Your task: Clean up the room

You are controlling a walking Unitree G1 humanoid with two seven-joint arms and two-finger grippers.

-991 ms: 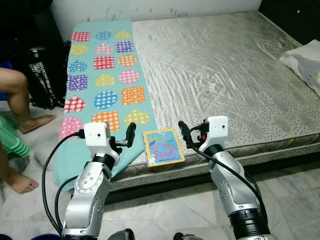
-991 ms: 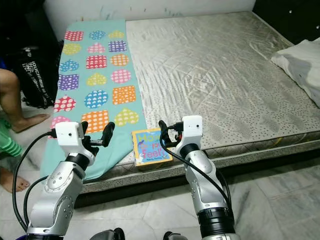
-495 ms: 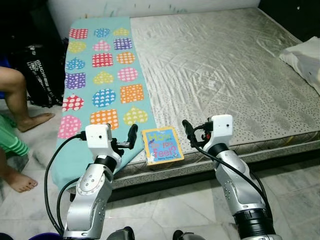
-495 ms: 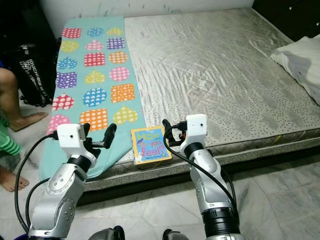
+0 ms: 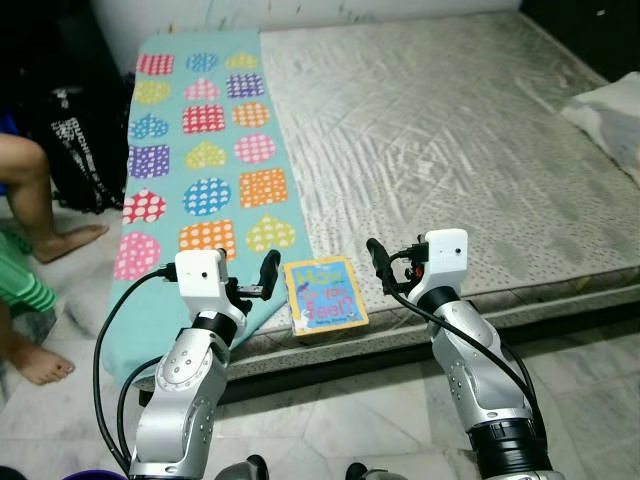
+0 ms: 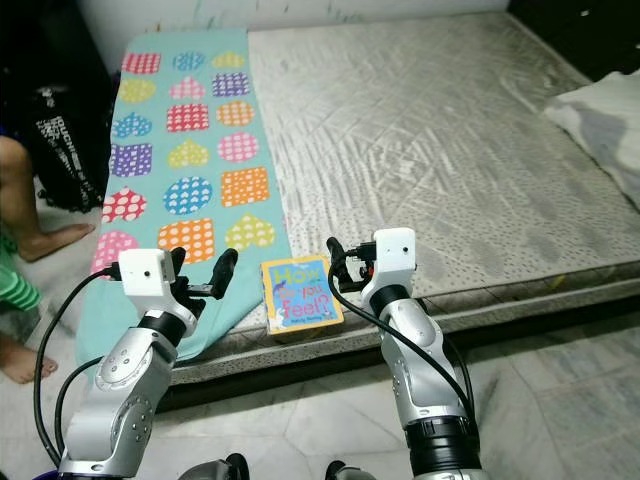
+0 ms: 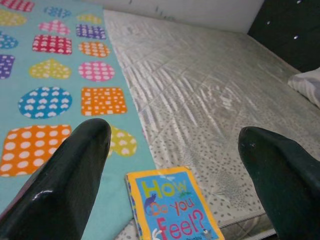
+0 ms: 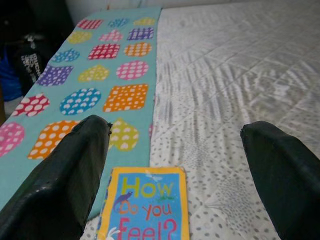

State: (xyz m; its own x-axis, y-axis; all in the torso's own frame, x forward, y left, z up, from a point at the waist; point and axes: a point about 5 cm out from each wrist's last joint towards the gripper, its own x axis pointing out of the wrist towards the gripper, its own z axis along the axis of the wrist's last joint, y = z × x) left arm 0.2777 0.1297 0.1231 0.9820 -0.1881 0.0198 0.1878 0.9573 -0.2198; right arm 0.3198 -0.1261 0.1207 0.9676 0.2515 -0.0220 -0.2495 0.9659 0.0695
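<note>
The colourful "How Do You Feel?" board book (image 5: 325,293) lies at the grey mattress (image 5: 450,150) edge, twelve o'clock; left tool (image 7: 175,165) and right tool (image 8: 172,160), both wide, flank it, probably for pickup.

The book (image 5: 325,293) lies flat at the near edge of the mattress (image 5: 470,150), with bare mattress surface beyond it and to its right. On its left it is bordered by the teal patterned mat (image 5: 200,160), which lies flat. The left claw (image 7: 175,165) and right claw (image 8: 172,150) are held spread, with open space between the fingers. A pillow (image 5: 612,108) occupies the far right. A person's legs (image 5: 35,200) and a black bag (image 5: 75,150) stand at the left.
</note>
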